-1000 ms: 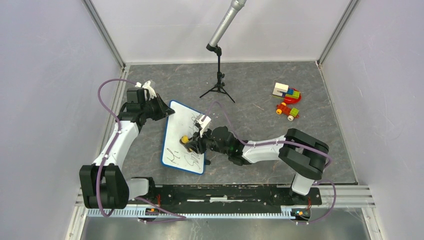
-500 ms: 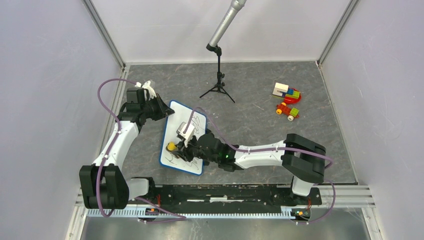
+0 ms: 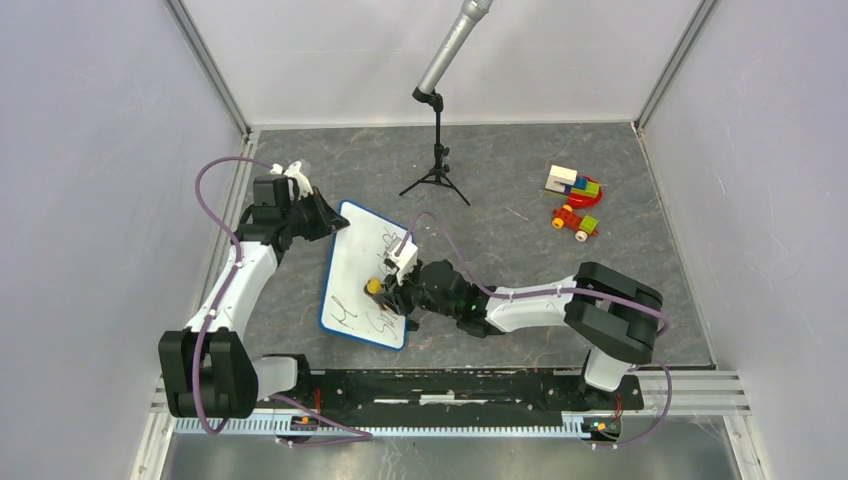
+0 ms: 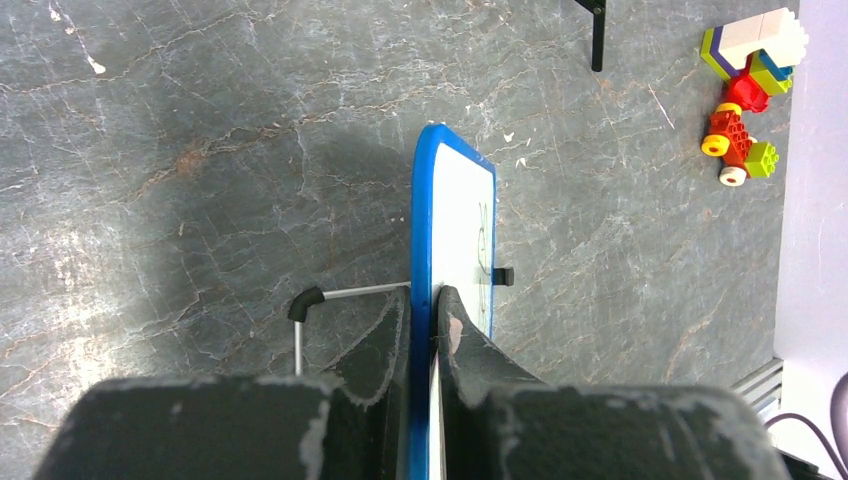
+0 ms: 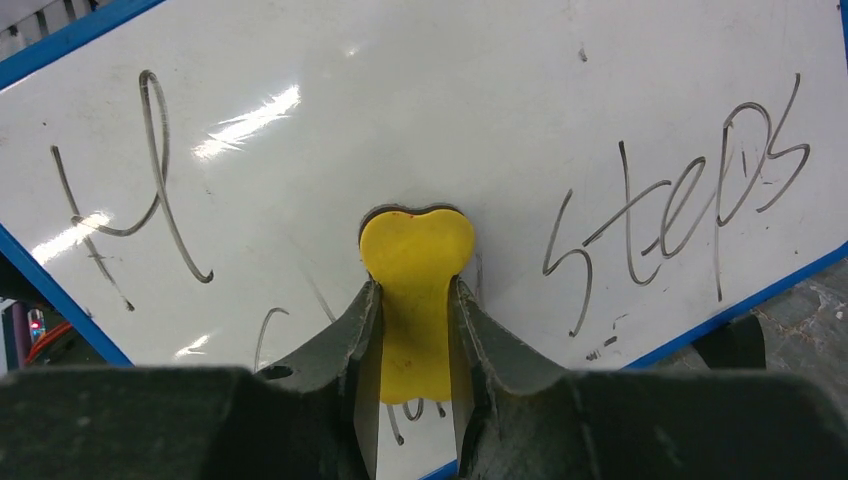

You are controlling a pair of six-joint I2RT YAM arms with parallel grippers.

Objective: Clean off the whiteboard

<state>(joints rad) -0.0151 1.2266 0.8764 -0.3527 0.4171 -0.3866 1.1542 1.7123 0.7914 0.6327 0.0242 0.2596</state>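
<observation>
**Top external view.** The whiteboard stands tilted on the grey stone-patterned table, left of centre, with its long side running from near to far. The left gripper is clamped on the board's far left corner. The right gripper reaches in from the right and grips a yellow eraser over the board's near half. Black handwriting shows along the near end and beside the eraser. A black tripod carrying a grey cylinder stands at the far centre. A cluster of toy bricks and a small brick car sit far right, well apart from the board.

**Left wrist view.** The whiteboard appears nearly edge-on, its blue rim pinched between the two dark fingers of the left gripper, which is closed on it. A thin wire leg with a black tip projects from the board's left side, and a small black clip sits on its right. The toy bricks and brick car lie at upper right.

**Right wrist view.** The right gripper is closed on the yellow eraser, whose rounded end rests against the whiteboard. The word "steps" stands to the right (other strokes at left and below are too partial to read).
</observation>
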